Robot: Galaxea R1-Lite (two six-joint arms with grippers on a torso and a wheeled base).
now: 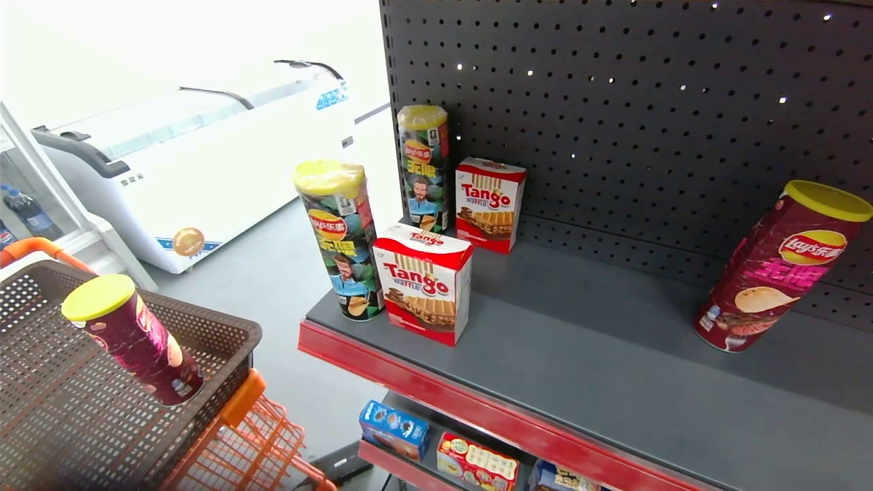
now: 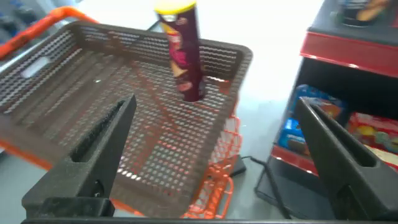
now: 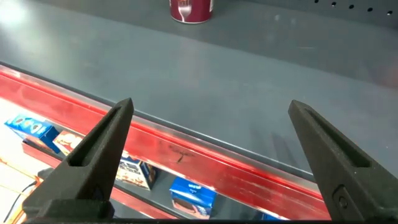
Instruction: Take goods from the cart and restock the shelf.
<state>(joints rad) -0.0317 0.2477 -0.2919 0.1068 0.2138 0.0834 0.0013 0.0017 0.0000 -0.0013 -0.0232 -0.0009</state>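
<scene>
A maroon chip can with a yellow lid [image 1: 133, 337] stands upright in the brown mesh cart basket [image 1: 225, 327]; the left wrist view has the same can [image 2: 183, 53] in the basket [image 2: 74, 106]. My left gripper [image 2: 214, 134] hangs open above the basket's near side, some way short of the can. On the grey shelf [image 1: 580, 354] a second maroon can [image 1: 777, 269] stands at the right. Its base [image 3: 191, 10] lies beyond my right gripper [image 3: 211, 134], which is open in front of the shelf's red edge [image 3: 186, 146].
Two multicoloured chip cans [image 1: 341, 239] [image 1: 424, 167] and two red-and-white wafer boxes [image 1: 426, 286] [image 1: 490, 203] stand at the shelf's left end before a black pegboard [image 1: 614, 102]. Boxed goods [image 1: 470, 460] fill the lower shelf. A white chest freezer [image 1: 198, 164] stands beyond the cart.
</scene>
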